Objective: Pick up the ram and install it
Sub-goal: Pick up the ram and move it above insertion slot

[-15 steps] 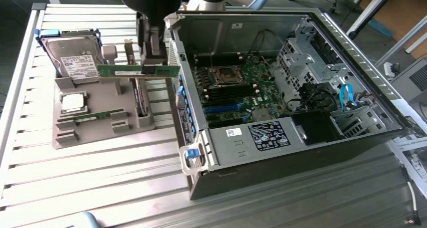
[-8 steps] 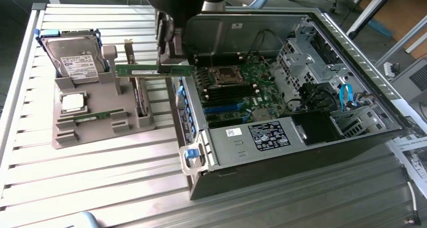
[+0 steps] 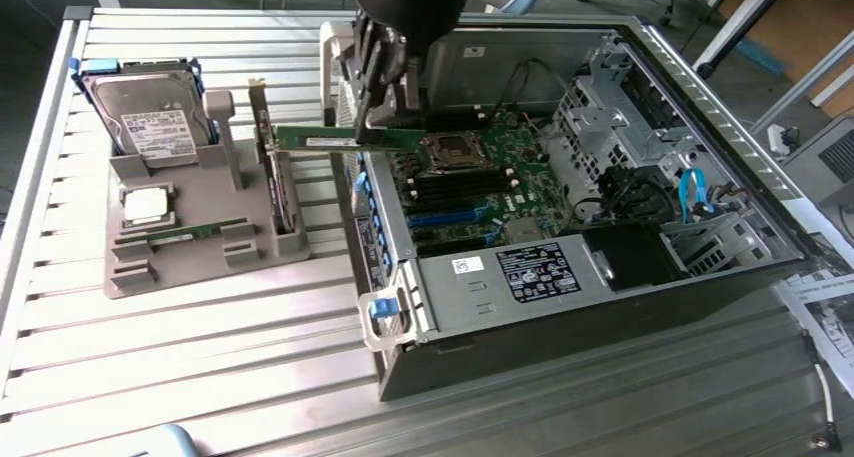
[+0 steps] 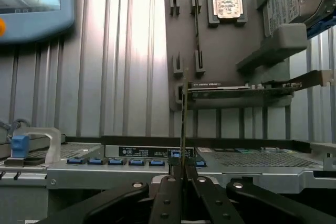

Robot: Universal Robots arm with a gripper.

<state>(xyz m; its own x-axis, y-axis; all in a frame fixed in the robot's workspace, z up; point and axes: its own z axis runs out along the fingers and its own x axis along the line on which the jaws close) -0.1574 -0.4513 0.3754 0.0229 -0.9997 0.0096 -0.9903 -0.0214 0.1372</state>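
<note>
While the tool [image 3: 388, 137] is clamped near the middle of the ram [image 3: 320, 138], it hangs above the case [image 3: 534, 349] edge.
Long axis level, pointing 9 o'clock from tool; slots [image 3: 461, 187] at 5 o'clock.

Grey plastic holder [image 3: 200, 260] on slatted metal tabletop [image 3: 200, 367], exterior view's left of open computer case [image 3: 534, 342]; green ram stick [image 3: 320, 138] aloft between them.
</note>
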